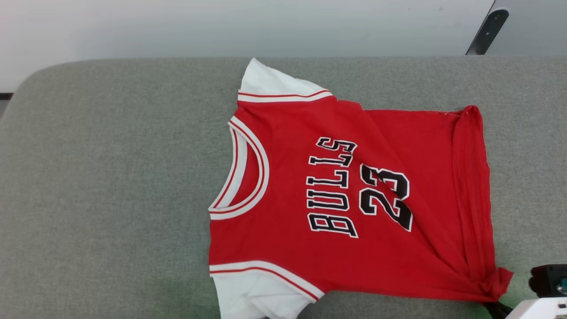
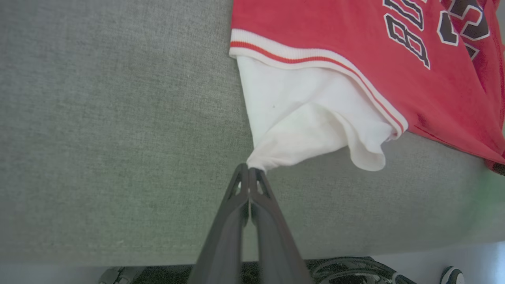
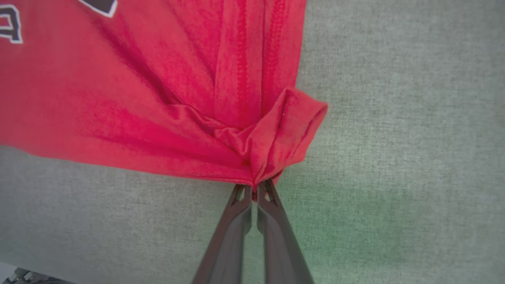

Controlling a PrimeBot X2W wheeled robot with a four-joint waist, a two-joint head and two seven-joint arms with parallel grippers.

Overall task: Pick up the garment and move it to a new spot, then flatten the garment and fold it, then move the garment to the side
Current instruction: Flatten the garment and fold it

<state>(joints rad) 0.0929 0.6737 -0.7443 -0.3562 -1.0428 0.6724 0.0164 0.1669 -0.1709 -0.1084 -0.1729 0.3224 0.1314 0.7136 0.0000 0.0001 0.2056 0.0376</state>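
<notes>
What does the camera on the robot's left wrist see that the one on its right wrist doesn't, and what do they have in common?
Left wrist view: the left gripper, its dark fingers shut on the tip of a white short sleeve of the small red jersey shirt, with black lettering beyond. Right wrist view: the right gripper shut on a bunched red hem corner. Both: that shirt lying on a grey fabric surface, pinched at an edge.

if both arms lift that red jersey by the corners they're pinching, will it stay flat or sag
Probably floppy: the garment bunches into pleats where the right fingers pinch its hem corner, so it should sag between grips. Likely light: its sleeve drapes from the left fingers.
</notes>
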